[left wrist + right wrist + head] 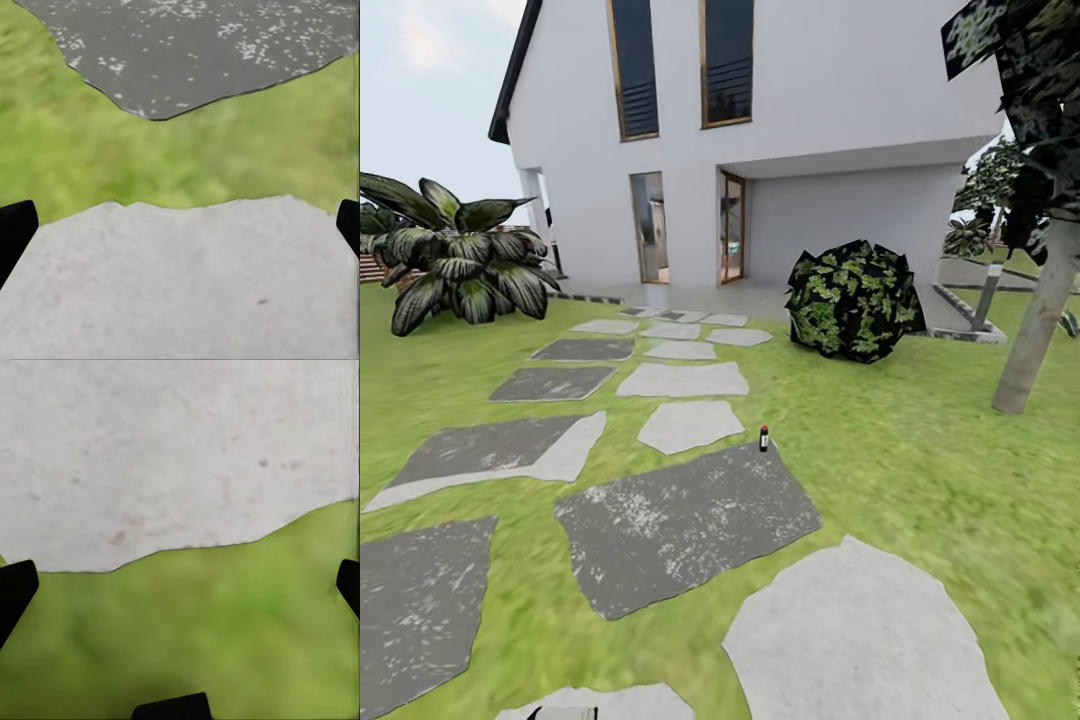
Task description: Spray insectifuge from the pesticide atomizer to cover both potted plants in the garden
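Basically nothing done yet: the small dark spray bottle with the red head (764, 438) stands on the dark grey paving slab (680, 525), well ahead of both pincers, left pincer (180, 225) and right pincer (180, 585) spread wide and empty, so grabbing and spraying both remain.

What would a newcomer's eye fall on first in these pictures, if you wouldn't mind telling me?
Probably the white house at the back, with a path of grey stepping stones running to it across the lawn. Next, a small dark bottle standing upright at a dark stone's far edge, and the round leafy bush right of the path.
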Controlling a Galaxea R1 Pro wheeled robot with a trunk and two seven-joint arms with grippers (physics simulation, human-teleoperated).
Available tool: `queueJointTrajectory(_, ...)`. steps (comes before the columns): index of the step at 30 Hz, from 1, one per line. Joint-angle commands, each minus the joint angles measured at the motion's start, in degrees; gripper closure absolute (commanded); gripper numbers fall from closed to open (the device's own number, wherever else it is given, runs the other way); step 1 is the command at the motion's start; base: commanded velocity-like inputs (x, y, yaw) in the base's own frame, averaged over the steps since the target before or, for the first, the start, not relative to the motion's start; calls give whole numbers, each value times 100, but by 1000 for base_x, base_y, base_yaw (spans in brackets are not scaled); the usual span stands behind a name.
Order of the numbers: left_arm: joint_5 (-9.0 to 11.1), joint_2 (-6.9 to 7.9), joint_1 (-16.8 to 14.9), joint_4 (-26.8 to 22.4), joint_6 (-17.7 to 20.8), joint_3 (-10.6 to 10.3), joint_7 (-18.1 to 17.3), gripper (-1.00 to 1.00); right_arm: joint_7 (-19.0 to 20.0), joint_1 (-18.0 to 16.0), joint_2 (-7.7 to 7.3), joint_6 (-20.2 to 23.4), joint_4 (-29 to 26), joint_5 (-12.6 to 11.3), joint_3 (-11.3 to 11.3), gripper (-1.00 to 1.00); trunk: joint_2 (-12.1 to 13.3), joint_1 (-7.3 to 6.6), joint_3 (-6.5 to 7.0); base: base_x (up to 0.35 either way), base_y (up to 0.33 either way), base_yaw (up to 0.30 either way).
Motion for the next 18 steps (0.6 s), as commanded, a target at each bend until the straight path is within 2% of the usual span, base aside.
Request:
queueJointTrajectory(1, 0, 1, -2, 2, -17, 0, 3, -100, -4, -1, 1, -2, -3, -5, -3, -100, -2, 2, -5, 336, 0, -220)
queueJointTrajectory(18, 0, 1, -2, 2, -17, 0, 3, -100, 1, -1, -7, -11, -1, -5, 5, -100, -2, 2, -7, 336, 0, -17)
